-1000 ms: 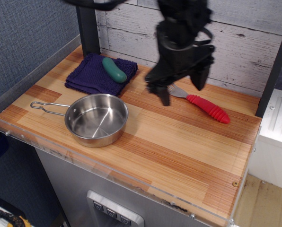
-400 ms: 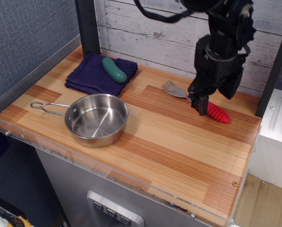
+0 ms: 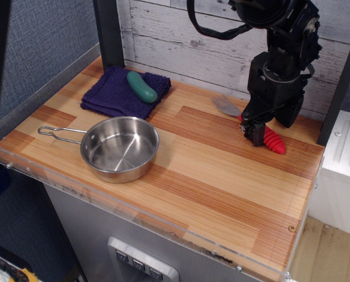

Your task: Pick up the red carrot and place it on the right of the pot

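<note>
The red carrot (image 3: pixel 273 141) is a fork with a red ribbed handle, lying on the wooden table at the back right. Its grey tines (image 3: pixel 225 106) point left and look blurred. My black gripper (image 3: pixel 254 128) is down on the middle of the handle, fingers on either side of it, and is still open around it; the handle's middle is hidden. The pot (image 3: pixel 120 148), a shallow shiny steel pan with a wire loop handle pointing left, stands at the front left, far from the gripper.
A teal-green toy vegetable (image 3: pixel 141 86) lies on a dark purple cloth (image 3: pixel 119 94) at the back left. A grey-white plank wall runs along the back. A clear lip edges the table's front (image 3: pixel 163 226). Bare wood (image 3: pixel 222 170) lies right of the pot.
The gripper swung from the table's middle back to the right and came down on the red handle. The fork's tines have shifted slightly right and up and are now blurred.
</note>
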`<state>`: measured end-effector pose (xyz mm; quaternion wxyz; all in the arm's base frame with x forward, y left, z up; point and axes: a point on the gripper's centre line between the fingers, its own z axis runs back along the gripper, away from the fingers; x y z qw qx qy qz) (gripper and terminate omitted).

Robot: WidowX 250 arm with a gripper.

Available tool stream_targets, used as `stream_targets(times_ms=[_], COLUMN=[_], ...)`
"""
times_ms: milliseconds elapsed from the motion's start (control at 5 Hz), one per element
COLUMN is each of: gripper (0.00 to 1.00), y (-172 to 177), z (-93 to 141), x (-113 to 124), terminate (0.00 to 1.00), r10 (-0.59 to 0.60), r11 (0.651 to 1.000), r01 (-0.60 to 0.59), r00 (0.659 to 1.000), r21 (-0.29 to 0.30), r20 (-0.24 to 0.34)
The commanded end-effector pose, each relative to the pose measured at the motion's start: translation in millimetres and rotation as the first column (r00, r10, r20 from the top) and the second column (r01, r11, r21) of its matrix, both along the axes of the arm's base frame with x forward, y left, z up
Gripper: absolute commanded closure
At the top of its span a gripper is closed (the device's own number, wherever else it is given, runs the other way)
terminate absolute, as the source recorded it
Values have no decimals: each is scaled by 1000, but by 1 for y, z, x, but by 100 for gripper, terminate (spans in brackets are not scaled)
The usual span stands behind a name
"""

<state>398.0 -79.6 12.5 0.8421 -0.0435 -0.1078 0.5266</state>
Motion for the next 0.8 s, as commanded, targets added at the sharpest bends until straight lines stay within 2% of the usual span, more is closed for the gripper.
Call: stream_targets(times_ms=[0,400,600], gripper=[100,100,100], y=[9,6,12], z=[11,25,48], x=[6,-4,-8], terminate=[0,0,0], r10=[-49,-73,-64], r11=[999,997,997], r01=[49,74,65], r00=[998,997,996], r21=[-4,-30,-27], r20=[30,33,58])
